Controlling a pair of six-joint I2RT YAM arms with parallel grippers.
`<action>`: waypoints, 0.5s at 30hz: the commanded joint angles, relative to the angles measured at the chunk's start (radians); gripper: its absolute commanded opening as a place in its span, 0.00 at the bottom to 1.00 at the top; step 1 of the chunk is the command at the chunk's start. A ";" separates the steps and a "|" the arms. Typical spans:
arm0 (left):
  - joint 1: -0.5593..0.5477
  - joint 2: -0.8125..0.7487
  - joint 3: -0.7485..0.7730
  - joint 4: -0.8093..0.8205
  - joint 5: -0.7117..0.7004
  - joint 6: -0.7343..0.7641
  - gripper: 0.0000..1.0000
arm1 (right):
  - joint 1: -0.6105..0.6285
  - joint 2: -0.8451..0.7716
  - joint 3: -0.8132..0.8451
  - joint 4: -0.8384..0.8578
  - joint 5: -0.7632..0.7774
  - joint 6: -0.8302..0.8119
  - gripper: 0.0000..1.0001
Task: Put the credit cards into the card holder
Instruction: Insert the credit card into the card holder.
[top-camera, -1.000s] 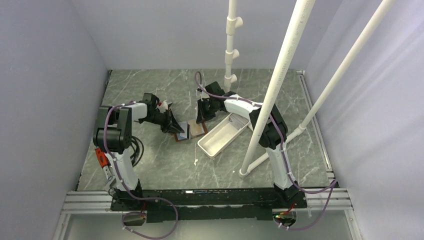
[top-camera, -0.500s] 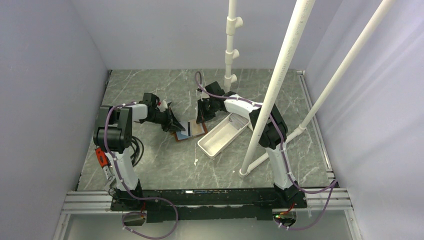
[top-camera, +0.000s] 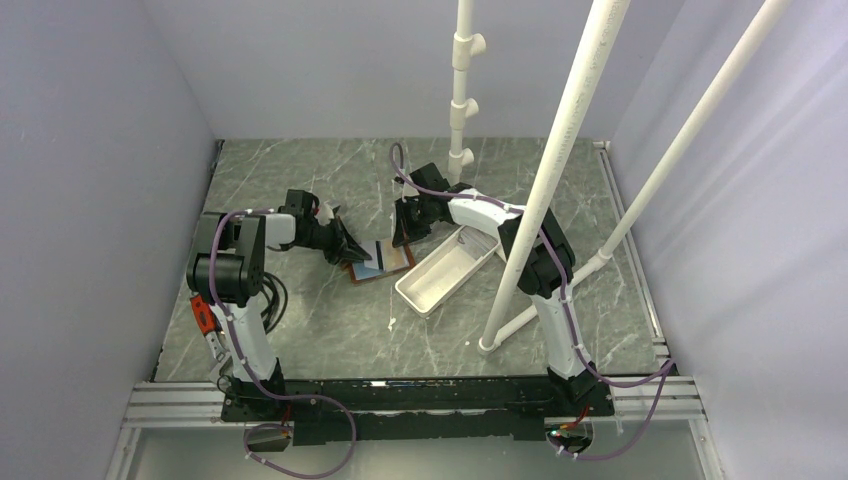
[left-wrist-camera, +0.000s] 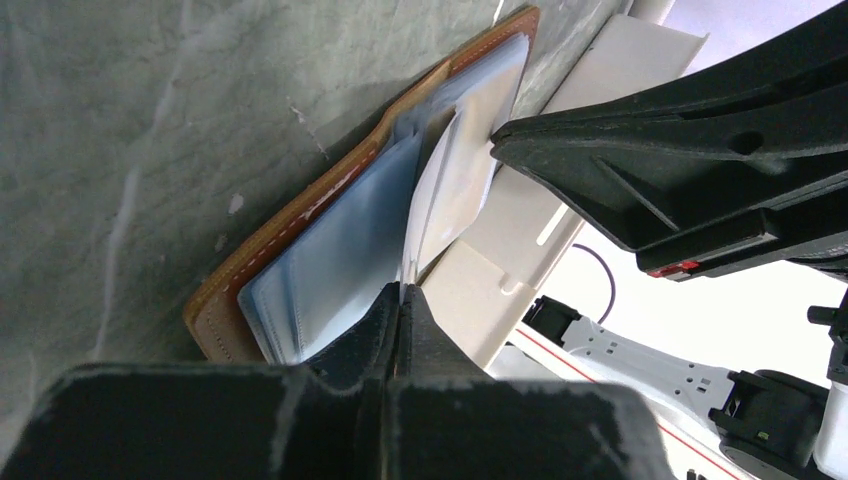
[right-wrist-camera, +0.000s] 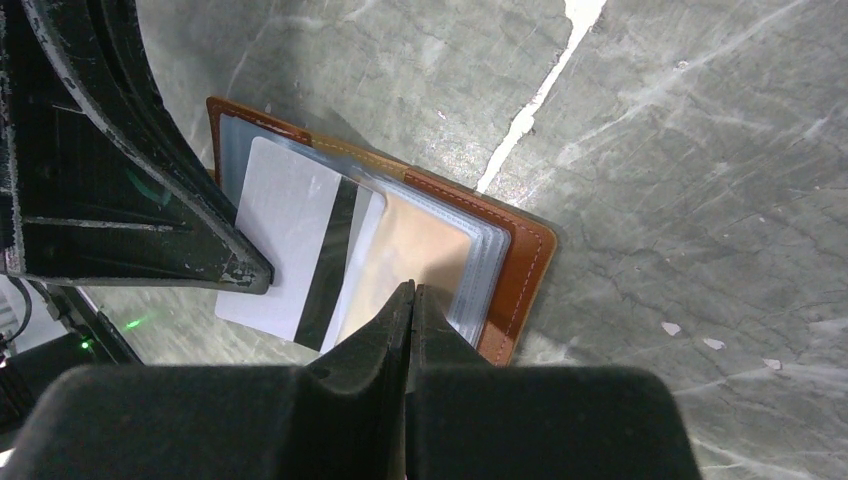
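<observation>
Two-arm card insertion, mid-step. The card holder (top-camera: 385, 263) lies open on the counter (top-camera: 330, 330) between the two arms, just beside the near end of a white plastic tray (top-camera: 440, 275). Its brown leather cover faces down and its fan of clear sleeves (left-wrist-camera: 340, 250) faces up. The left gripper (left-wrist-camera: 400, 292) has its jaws together, clamped on the edge of a credit card (right-wrist-camera: 285, 235) (pale back, black magnetic stripe uppermost). This card lies slanted across the end of the holder nearer the left arm, with one corner overhanging the leather. The right gripper (right-wrist-camera: 410, 288) also has its jaws together, the tip set against the edge of the topmost sleeve. Whether it pinches that leaf or merely presses on it cannot be told from either wrist view. Judged from these views, the task is partway through one insertion. The card's leading edge appears to sit at, or just under, a sleeve mouth, while most of its length lies outside, so it is not yet seated. A tan face shows through the top sleeve; it may be a card already pocketed or only the lining, and the pictures do not settle which. No other loose card can be made out at the overhead view's scale, so the number left to load cannot be stated. What is left, at the least, is to slide the held card fully into its pocket and release it.
</observation>
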 joint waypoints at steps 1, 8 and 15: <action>-0.007 -0.015 -0.027 0.046 -0.065 -0.028 0.00 | -0.003 0.030 0.022 -0.021 0.038 -0.023 0.00; -0.034 -0.026 -0.028 0.054 -0.101 -0.025 0.00 | -0.001 0.032 0.022 -0.021 0.034 -0.021 0.00; -0.045 -0.036 -0.021 0.033 -0.144 0.006 0.00 | -0.002 0.029 0.013 -0.019 0.033 -0.021 0.00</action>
